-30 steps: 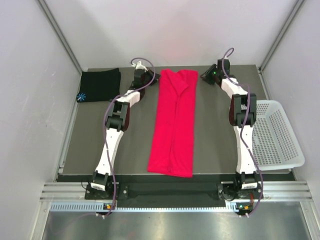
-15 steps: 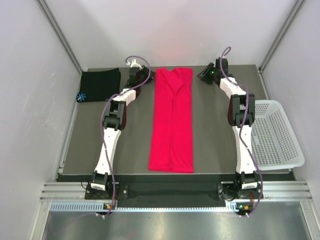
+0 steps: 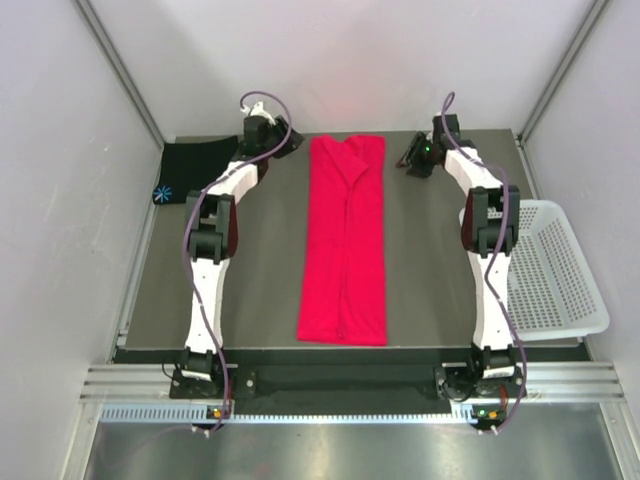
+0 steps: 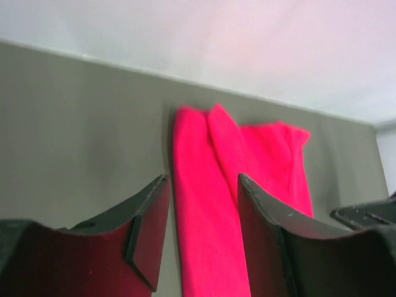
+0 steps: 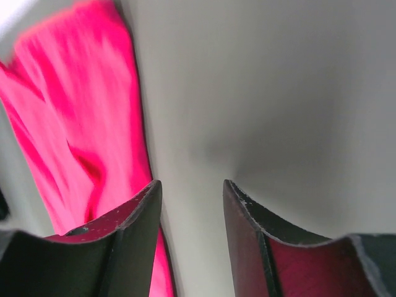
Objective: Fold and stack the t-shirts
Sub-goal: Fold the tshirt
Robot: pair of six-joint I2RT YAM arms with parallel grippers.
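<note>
The red-pink t-shirt lies on the dark table as a long narrow strip, running from the far edge to the near edge. The black t-shirt, with a light-blue starburst, lies folded at the far left corner. My left gripper hangs open just left of the red shirt's far end. In the left wrist view this open gripper holds nothing and the red shirt lies beyond. My right gripper is open to the right of that end. Its jaws are empty over bare table, with the red shirt to their left.
A white perforated basket sits on the table at its right edge beside the right arm. White walls close in the far side and both flanks. The left arm's forearm crosses above the black shirt's right edge.
The left gripper opened and drew back leftward from the red shirt's far left corner. The right jaws widened. The shirt's far end now lies flat and straighter.
</note>
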